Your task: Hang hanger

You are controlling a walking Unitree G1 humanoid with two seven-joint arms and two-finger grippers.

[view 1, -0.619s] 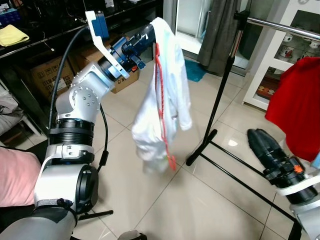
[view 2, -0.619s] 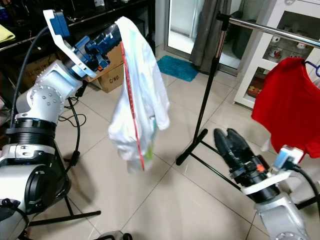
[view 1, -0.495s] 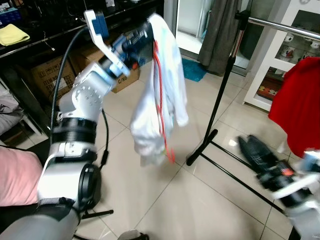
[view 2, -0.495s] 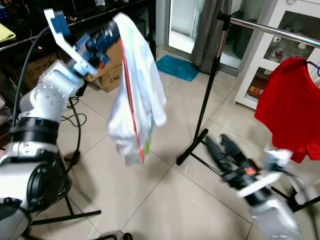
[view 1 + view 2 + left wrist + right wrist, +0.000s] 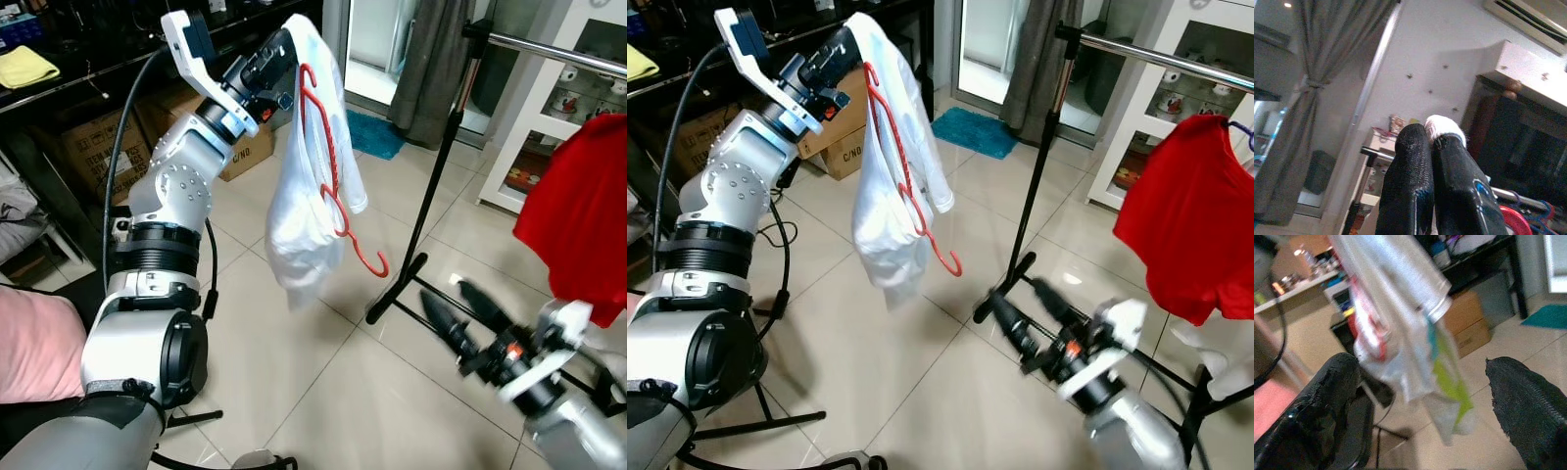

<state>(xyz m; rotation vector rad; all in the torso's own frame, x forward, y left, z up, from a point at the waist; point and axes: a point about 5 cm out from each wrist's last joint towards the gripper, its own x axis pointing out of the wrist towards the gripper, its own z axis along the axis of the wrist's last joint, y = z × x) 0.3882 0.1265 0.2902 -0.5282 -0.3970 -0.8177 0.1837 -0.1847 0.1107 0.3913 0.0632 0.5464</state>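
Left gripper (image 5: 284, 44) raised high at upper left, fingers (image 5: 1422, 186) pressed together, pinching top of white shirt (image 5: 312, 186); bit of white fabric pokes out past the fingertips in the left wrist view. Shirt hangs limp below the gripper, bunched, well above tiled floor (image 5: 323, 392). Red hanger (image 5: 338, 201) threaded through the shirt, tilted, hook end curling out free at lower right of the fabric. Cannot tell whether the fingers also catch the hanger itself.

Right gripper (image 5: 458, 315) low at lower right, fingers (image 5: 1528, 406) spread wide, holding nothing, blurred in both eye views. Points toward the shirt; right wrist view has shirt between the two fingers but well apart from them, green-yellow print visible on the cloth.

Clothes rack (image 5: 441, 166): black upright post right of the shirt, silver rail (image 5: 1156, 54) running off to the right, black feet on the floor. Red shirt (image 5: 1181, 225) hanging on the rail at far right. Hanger well apart from the rail, not on it.

Background: grey curtain (image 5: 436, 59), cardboard boxes (image 5: 847, 127) under dark shelf, teal mat (image 5: 975, 132).
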